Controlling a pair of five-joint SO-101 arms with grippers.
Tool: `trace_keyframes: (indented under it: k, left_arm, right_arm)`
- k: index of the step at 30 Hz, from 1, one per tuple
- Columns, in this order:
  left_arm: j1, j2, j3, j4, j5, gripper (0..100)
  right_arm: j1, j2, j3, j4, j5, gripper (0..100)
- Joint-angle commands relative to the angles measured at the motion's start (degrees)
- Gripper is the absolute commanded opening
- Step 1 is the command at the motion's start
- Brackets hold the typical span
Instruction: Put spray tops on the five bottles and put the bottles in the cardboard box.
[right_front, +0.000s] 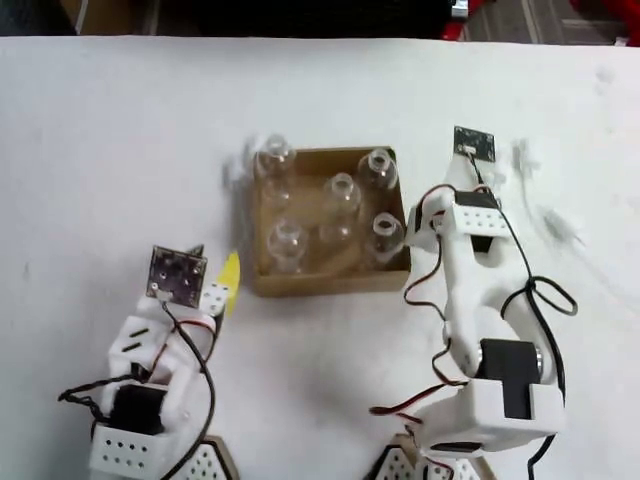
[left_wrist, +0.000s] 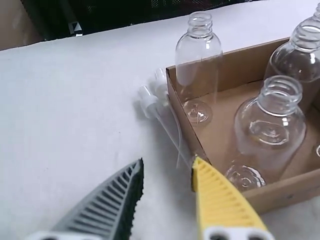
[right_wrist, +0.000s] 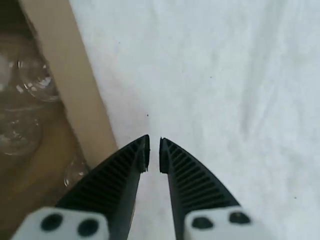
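Left claw (left_wrist: 167, 167), spread and empty, is facing a spray top (left_wrist: 152, 94) lying just beside the cardboard box (left_wrist: 245, 62) of uncapped bottles (left_wrist: 272, 130); right claw (right_wrist: 154, 152) is hanging nearly pressed together. Capping is seemingly just starting, calling for pinching that top.

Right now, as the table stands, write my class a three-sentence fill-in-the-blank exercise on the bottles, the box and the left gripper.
The cardboard box holds ___ bottles. The left gripper has one grey finger and one ___ finger. None of the bottles wears a spray ___.
Missing words: five; yellow; top.
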Motion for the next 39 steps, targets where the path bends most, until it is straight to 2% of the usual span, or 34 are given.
trace_keyframes:
  k: [1,7,12,14,21,34,39]
  left_arm:
    - [-0.5,-0.5,-0.3,-0.2,-0.4,15]
    - [-0.4,-0.5,-0.3,-0.3,-0.6,15]
    - [-0.1,-0.5,-0.3,-0.3,-0.7,15]
    - [-0.1,-0.5,-0.3,-0.3,-0.7,15]
    - [-0.1,-0.5,-0.2,-0.3,-0.7,15]
    - [0.0,-0.5,-0.2,-0.3,-0.7,15]
    - [0.0,-0.5,-0.2,-0.3,-0.7,15]
  right_arm:
    - [0.7,-0.6,-2.1,0.4,-0.2,1.6]
    - [3.1,-0.7,-2.4,2.1,-2.4,1.6]
    - [4.6,-0.4,-2.4,5.4,-20.2,2.0]
    - [4.7,0.0,-2.4,5.1,-22.6,2.0]
    - [1.2,0.0,-1.8,5.7,-22.8,1.6]
    - [-0.4,0.0,3.2,5.7,-22.4,1.6]
    - [-1.9,0.0,5.5,5.5,-19.8,1.6]
